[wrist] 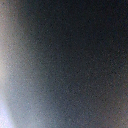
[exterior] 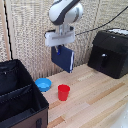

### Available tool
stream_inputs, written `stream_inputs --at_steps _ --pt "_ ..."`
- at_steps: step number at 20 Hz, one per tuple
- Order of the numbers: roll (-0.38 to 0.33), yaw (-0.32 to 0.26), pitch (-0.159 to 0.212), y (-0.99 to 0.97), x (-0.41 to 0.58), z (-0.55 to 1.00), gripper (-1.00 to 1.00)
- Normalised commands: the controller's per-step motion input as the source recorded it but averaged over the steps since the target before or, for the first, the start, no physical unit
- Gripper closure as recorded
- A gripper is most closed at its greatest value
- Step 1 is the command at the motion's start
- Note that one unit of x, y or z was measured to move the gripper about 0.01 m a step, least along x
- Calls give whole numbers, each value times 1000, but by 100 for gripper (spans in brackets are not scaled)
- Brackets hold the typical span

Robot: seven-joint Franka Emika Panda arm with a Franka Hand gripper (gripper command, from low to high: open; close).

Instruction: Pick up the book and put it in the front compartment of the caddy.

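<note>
- Your gripper (exterior: 59, 47) hangs in the air above the wooden table (exterior: 95, 95), with its fingers clamped on the top edge of the book (exterior: 63, 58).
- You have the book clear of the table: it dangles below the fingers, a thin navy-blue hardcover, slightly tilted, with a pale strip of page edge showing along the side toward the exterior view's right.
- No title, label or writing can be read on the book's cover at this resolution.
- The caddy (exterior: 17, 92) sits at the exterior view's lower left, a black soft-sided box with a divider crossing it; the book is well apart from it, up and toward the exterior view's right.
- A small blue bowl (exterior: 43, 84) lies on the table just beside the caddy's wall, and a red cup (exterior: 63, 92) stands upright near the bowl.
- Both sit lower in the picture than the hanging book.
- A black boxy machine (exterior: 110, 52) stands at the exterior view's right; no brand mark on it is legible.
- Your wrist view gives only a dark bluish blur fading to pale grey at one edge; nothing in it can be made out.
</note>
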Motion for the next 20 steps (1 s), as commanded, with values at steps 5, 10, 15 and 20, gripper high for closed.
stream_inputs --at_steps 5,10,15,20 --pt "20 -261 -57 99 -150 890 100" --pt "15 -282 -64 134 -82 809 100" --pt "17 -260 -18 337 -19 413 100" --pt "38 -210 8 423 -33 224 100"
